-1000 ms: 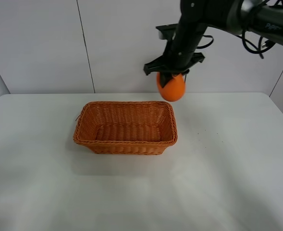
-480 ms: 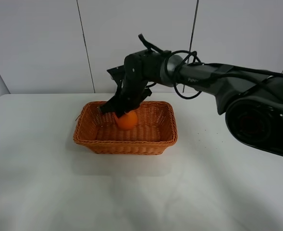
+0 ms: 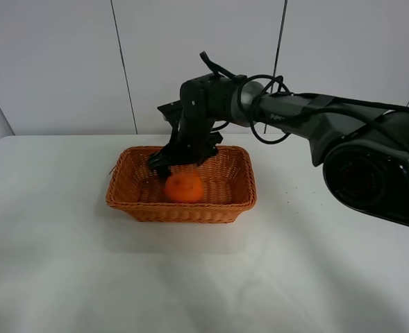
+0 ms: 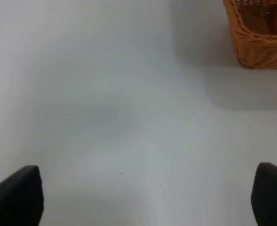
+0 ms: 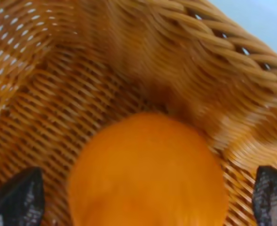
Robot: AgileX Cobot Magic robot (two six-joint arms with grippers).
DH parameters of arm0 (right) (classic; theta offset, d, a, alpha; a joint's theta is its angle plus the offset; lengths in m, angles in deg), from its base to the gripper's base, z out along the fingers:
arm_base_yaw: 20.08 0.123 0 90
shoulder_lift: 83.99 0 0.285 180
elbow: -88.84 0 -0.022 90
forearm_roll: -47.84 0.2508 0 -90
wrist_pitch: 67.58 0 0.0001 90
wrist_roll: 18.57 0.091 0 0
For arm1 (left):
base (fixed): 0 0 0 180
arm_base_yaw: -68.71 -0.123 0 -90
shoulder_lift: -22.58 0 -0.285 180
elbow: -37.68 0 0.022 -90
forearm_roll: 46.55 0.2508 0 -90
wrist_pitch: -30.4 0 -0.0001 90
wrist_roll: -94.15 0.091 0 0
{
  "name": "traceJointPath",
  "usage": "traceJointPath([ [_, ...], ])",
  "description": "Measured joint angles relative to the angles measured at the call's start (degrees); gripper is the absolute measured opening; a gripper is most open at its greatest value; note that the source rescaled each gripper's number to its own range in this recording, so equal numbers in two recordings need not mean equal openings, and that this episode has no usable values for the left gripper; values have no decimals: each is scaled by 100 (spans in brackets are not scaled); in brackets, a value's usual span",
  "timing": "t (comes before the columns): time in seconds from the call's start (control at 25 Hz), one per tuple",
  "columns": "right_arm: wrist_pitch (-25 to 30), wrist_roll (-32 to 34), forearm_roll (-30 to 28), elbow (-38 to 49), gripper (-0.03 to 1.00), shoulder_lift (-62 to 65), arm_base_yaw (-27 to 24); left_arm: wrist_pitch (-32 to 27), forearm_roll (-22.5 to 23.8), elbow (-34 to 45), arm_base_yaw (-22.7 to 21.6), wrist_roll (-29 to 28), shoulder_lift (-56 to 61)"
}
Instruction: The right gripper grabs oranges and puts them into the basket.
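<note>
Orange (image 3: 184,187) in basket (image 3: 142,211), below spread jaws

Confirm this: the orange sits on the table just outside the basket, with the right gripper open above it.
Not quite. The orange lies inside the basket, on its woven floor, not on the table outside it; the exterior high view shows this. The right gripper is open above it, as stated.

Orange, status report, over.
Right end effector open, over basket. Left end effector open, over table. Orange lying in basket, ungripped. Nothing in the way.
</note>
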Motion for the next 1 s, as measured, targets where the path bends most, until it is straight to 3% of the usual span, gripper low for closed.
traceJointPath([
  [0.32,1560,-91,13,-1341,100,199,-279,0,0,0,0,0,0],
  [0.64,1691,-139,14,-1595,100,343,-1074,0,0,0,0,0,0],
  [1.0,1691,-278,-28,-1595,99,343,-2846,0,0,0,0,0,0],
])
